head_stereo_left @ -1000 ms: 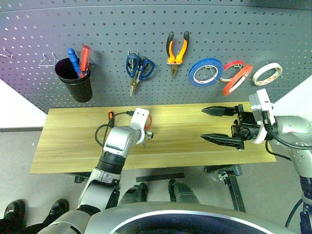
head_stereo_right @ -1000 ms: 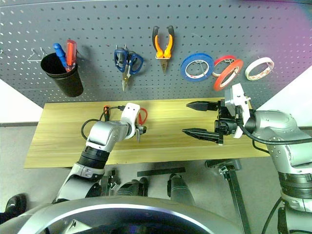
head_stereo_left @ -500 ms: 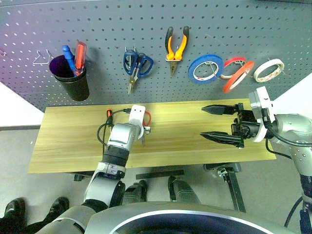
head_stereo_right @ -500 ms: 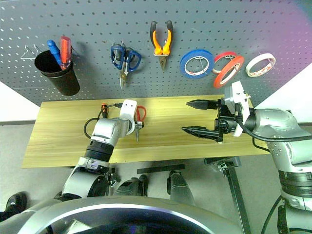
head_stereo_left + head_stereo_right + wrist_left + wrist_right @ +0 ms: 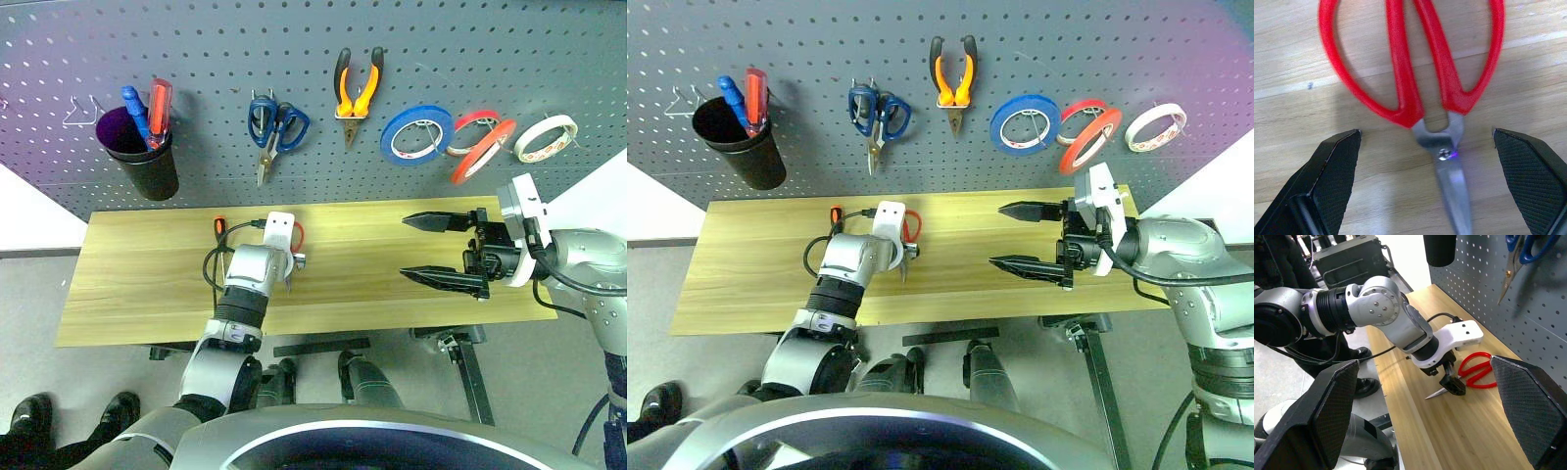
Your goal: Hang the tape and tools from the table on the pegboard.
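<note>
Red-handled scissors (image 5: pixel 1415 63) lie flat on the light wood table (image 5: pixel 147 284). My left gripper (image 5: pixel 1425 134) points down over them, open, one finger on each side of the pivot and touching neither. The orange-and-black screwdriver (image 5: pixel 219 227) lies on the table just left of that wrist, partly hidden. On the pegboard (image 5: pixel 196 49) hang the orange-and-black pliers (image 5: pixel 357 88) and the thin red tape (image 5: pixel 483 152). My right gripper (image 5: pixel 404 249) hovers open and empty over the table's right part, pointing left.
Also on the pegboard are blue scissors (image 5: pixel 274 127), a blue roll (image 5: pixel 416 134), a red roll with a white core (image 5: pixel 468 125), a whitish roll (image 5: pixel 546 137) and a black cup (image 5: pixel 147 162) holding blue and red screwdrivers. Bare wire hooks (image 5: pixel 83 113) sit left of the cup.
My left wrist has rolled a little above the red scissors and the forearm has straightened. The head view has shifted slightly. The right arm has kept still.
</note>
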Action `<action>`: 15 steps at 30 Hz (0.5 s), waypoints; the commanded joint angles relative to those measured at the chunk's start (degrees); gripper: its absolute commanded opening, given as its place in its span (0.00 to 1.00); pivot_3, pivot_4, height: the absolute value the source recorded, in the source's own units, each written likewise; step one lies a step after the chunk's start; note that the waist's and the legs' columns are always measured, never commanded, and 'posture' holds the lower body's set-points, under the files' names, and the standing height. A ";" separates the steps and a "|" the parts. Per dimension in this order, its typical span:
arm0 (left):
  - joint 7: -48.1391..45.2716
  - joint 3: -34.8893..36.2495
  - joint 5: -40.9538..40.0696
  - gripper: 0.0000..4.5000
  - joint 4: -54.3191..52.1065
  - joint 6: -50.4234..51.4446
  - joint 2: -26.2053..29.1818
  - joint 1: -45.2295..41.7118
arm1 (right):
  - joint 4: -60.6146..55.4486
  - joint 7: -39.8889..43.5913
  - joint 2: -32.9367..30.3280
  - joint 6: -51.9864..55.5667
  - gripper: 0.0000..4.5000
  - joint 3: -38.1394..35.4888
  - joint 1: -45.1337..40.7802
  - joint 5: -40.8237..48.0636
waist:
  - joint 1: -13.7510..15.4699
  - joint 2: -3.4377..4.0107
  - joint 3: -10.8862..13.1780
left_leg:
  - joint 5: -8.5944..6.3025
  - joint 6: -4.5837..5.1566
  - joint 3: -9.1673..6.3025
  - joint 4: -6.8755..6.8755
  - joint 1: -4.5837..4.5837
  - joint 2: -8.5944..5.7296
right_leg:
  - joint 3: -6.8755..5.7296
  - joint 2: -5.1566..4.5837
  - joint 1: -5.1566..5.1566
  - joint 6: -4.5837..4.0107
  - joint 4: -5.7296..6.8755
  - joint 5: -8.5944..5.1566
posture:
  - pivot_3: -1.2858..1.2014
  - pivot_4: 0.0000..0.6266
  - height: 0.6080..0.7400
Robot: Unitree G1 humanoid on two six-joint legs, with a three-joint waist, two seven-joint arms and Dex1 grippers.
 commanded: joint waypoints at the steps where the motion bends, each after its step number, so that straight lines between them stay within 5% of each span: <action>1: 0.49 0.94 -0.44 1.00 1.63 1.46 -1.39 -0.40 | -1.81 -0.41 -0.86 0.10 1.00 -2.18 0.22 1.03 | -0.01 0.00 0.01 | 0.00 0.00 0.00 0.00 0.00 0.00 | 0.00 0.00 0.00 0.00 0.00 0.00 | 0.39 0.58 1.00; 6: 2.49 4.44 -1.08 0.96 2.77 2.77 -2.60 -0.30 | -1.75 -0.52 -1.07 -0.19 1.00 -2.36 0.62 0.68 | -0.06 0.00 0.02 | 0.00 0.00 0.00 0.00 0.00 0.00 | 0.00 0.00 0.00 0.00 0.00 0.00 | 0.39 0.59 1.00; 15: 6.16 9.45 -1.28 0.37 3.70 5.92 -4.43 -0.24 | -1.51 -1.05 -1.80 -0.12 1.00 -3.15 0.59 0.55 | -0.01 0.00 0.02 | 0.00 0.00 0.01 0.01 0.04 0.00 | 0.00 0.00 0.06 0.01 -0.01 0.00 | 0.39 0.59 1.00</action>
